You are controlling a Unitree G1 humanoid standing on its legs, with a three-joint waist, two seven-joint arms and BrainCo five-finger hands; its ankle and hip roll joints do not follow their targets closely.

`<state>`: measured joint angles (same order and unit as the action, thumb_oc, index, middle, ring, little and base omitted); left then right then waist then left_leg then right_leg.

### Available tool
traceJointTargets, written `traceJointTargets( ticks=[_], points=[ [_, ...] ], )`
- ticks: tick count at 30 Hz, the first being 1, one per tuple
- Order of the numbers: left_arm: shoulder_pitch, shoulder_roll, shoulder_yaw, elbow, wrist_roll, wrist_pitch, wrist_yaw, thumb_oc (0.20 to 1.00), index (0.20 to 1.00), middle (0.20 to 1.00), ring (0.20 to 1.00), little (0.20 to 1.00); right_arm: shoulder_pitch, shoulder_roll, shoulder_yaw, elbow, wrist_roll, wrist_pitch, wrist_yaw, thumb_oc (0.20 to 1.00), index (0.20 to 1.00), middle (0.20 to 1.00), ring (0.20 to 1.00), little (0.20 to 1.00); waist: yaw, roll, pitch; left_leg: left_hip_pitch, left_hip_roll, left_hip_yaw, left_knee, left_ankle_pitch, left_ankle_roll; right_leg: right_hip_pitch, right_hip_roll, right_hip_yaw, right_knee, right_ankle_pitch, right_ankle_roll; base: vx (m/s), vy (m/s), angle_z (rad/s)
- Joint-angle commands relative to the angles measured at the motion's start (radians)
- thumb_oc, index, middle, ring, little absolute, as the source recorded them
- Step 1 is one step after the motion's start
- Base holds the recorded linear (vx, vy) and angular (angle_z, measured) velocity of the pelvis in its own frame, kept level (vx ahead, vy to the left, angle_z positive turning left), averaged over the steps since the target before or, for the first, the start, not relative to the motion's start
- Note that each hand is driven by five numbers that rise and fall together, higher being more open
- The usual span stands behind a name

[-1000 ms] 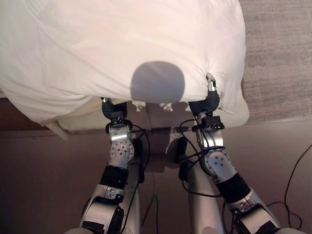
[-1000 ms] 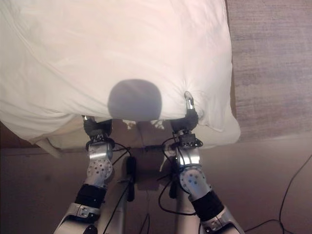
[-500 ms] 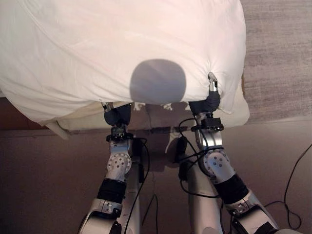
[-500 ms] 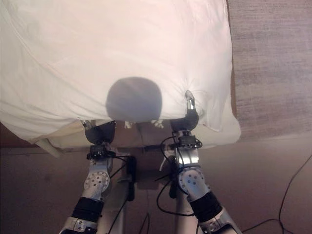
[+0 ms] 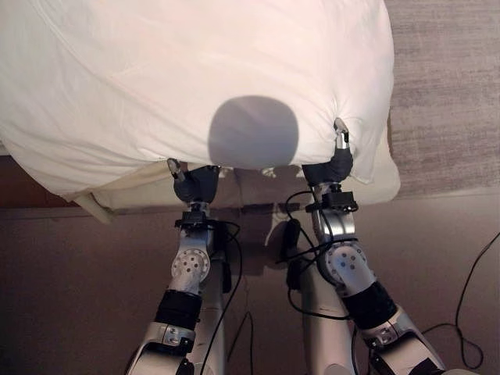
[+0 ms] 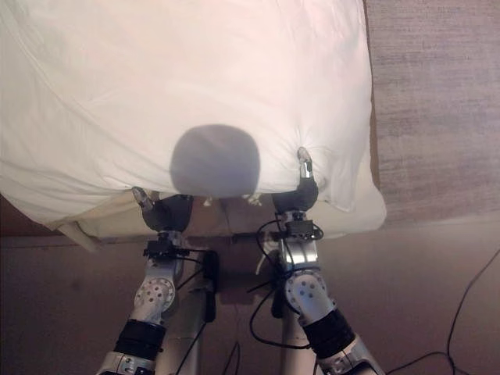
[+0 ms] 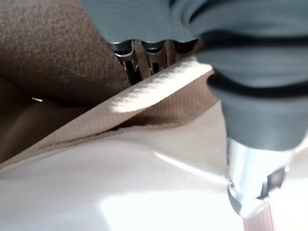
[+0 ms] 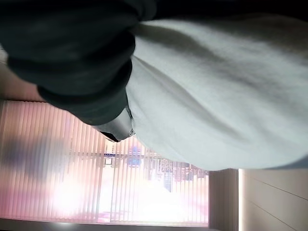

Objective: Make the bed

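Note:
A puffy white duvet [image 5: 195,70] covers the bed and hangs over its near edge. My right hand [image 5: 337,160] is at that edge on the right, its thumb [image 5: 340,134] lying on top of the cloth, which puckers around the pinch. The right wrist view shows the white duvet [image 8: 216,96] bunched against the hand's dark cover. My left hand [image 5: 197,183] sits just below the duvet's edge, left of centre. Its fingers [image 7: 147,55] run in behind a fold of beige sheet [image 7: 159,91], with the thumb [image 7: 250,187] on the other side.
A cream sheet [image 5: 117,195] hangs out from under the duvet at the near left. A dark bed frame [image 5: 19,191] shows at the left edge. A grey rug [image 5: 445,94] lies to the right of the bed, with brown floor in front.
My left hand has slid right and drawn back from under the duvet's edge, so more of it shows. The right hand has kept its hold in the same place.

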<state>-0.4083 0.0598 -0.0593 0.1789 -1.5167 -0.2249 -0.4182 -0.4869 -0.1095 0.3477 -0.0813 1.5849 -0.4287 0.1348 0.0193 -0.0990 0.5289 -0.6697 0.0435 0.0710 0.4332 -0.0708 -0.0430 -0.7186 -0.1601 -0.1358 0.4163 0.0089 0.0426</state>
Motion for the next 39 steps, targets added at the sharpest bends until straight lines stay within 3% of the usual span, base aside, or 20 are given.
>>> traceJointTargets(
  ticks=[1,2,6,16,19,21,24,25,26,27,28,39],
  points=[
    [-0.014,0.001,-0.02,-0.068,0.047,0.024,-0.086,1.0,1.0,1.0,1.0,1.0,0.077,0.021,-0.097,-0.257,-0.052,-0.051,0.16,0.2,0.2,0.2,0.2,0.2,-0.002,0.003,-0.113,-0.039,-0.051,0.0,-0.057,0.03,0.046,-0.009,0.043,-0.016,0.01,-0.038,0.058,0.0,0.0,0.0],
    [-0.015,0.007,-0.026,-0.065,0.065,0.065,-0.127,1.0,1.0,1.0,1.0,1.0,0.08,0.024,-0.1,-0.255,-0.051,-0.043,0.166,0.2,0.2,0.2,0.2,0.2,-0.001,0.005,-0.115,-0.04,-0.051,-0.001,-0.055,0.031,0.045,-0.011,0.043,-0.016,0.012,-0.04,0.057,0.0,0.0,0.0],
    [-0.005,0.01,-0.026,-0.08,0.069,0.078,-0.159,1.0,1.0,1.0,1.0,1.0,0.084,0.023,-0.099,-0.26,-0.046,-0.043,0.175,0.2,0.2,0.2,0.2,0.2,-0.001,0.006,-0.116,-0.039,-0.051,0.0,-0.056,0.03,0.048,-0.012,0.043,-0.016,0.016,-0.04,0.058,0.0,0.0,0.0],
    [-0.005,0.019,0.014,-0.099,0.074,0.032,-0.144,1.0,1.0,1.0,1.0,1.0,0.093,0.018,-0.101,-0.261,-0.055,-0.041,0.167,0.2,0.2,0.2,0.2,0.2,0.004,0.005,-0.113,-0.04,-0.052,-0.002,-0.053,0.031,0.045,-0.011,0.042,-0.018,0.015,-0.038,0.057,0.0,0.0,0.0],
    [-0.014,0.044,0.049,-0.075,0.07,-0.052,-0.043,1.0,1.0,1.0,1.0,1.0,0.081,0.005,-0.108,-0.259,-0.07,-0.05,0.143,0.2,0.2,0.2,0.2,0.2,0.005,0.008,-0.111,-0.044,-0.053,-0.004,-0.05,0.033,0.044,-0.012,0.039,-0.021,0.015,-0.037,0.056,0.0,0.0,0.0],
    [-0.014,0.044,0.049,-0.075,0.07,-0.052,-0.042,1.0,1.0,1.0,1.0,1.0,0.081,0.005,-0.108,-0.259,-0.071,-0.051,0.142,0.2,0.2,0.2,0.2,0.2,0.004,0.008,-0.111,-0.044,-0.053,-0.004,-0.05,0.033,0.044,-0.013,0.039,-0.022,0.015,-0.037,0.056,0.0,0.0,0.0],
    [-0.033,0.063,0.069,-0.058,0.074,-0.105,0.044,1.0,1.0,1.0,1.0,1.0,0.07,-0.002,-0.105,-0.254,-0.074,-0.051,0.117,0.2,0.2,0.2,0.2,0.2,0.002,0.013,-0.11,-0.042,-0.052,-0.003,-0.05,0.032,0.044,-0.01,0.038,-0.022,0.016,-0.039,0.056,0.0,0.0,0.0],
    [-0.047,0.072,0.081,-0.048,0.075,-0.143,0.101,1.0,1.0,1.0,1.0,1.0,0.065,-0.007,-0.1,-0.252,-0.077,-0.053,0.105,0.2,0.2,0.2,0.2,0.2,0.001,0.016,-0.11,-0.041,-0.05,-0.001,-0.051,0.032,0.043,-0.01,0.038,-0.021,0.015,-0.039,0.056,0.0,0.0,0.0],
    [-0.081,0.095,0.082,-0.029,0.097,-0.211,0.241,1.0,1.0,1.0,1.0,1.0,0.054,-0.016,-0.091,-0.251,-0.076,-0.053,0.073,0.2,0.2,0.2,0.2,0.2,-0.003,0.021,-0.109,-0.039,-0.05,0.001,-0.051,0.034,0.041,-0.008,0.036,-0.024,0.015,-0.038,0.056,0.0,0.0,0.0],
    [-0.082,0.094,0.081,-0.031,0.1,-0.212,0.245,1.0,1.0,1.0,1.0,1.0,0.053,-0.016,-0.091,-0.251,-0.076,-0.053,0.072,0.2,0.2,0.2,0.2,0.2,-0.003,0.021,-0.107,-0.039,-0.05,0.001,-0.051,0.034,0.041,-0.007,0.036,-0.024,0.015,-0.037,0.056,0.0,0.0,0.0],
    [-0.121,0.117,0.092,-0.007,0.116,-0.256,0.364,1.0,1.0,1.0,1.0,1.0,0.046,-0.024,-0.086,-0.244,-0.064,-0.05,0.046,0.2,0.2,0.2,0.2,0.2,-0.006,0.025,-0.106,-0.037,-0.048,0.003,-0.052,0.037,0.038,-0.006,0.034,-0.027,0.015,-0.037,0.058,0.0,0.0,0.0],
    [-0.175,0.166,0.218,0.023,0.195,-0.393,0.674,1.0,1.0,1.0,1.0,1.0,0.095,-0.054,-0.092,-0.235,-0.05,-0.039,-0.035,0.2,0.2,0.2,0.2,0.2,-0.012,0.042,-0.102,-0.036,-0.044,0.002,-0.051,0.04,0.032,-0.002,0.028,-0.028,0.019,-0.041,0.06,0.0,0.0,0.0]
  ],
)
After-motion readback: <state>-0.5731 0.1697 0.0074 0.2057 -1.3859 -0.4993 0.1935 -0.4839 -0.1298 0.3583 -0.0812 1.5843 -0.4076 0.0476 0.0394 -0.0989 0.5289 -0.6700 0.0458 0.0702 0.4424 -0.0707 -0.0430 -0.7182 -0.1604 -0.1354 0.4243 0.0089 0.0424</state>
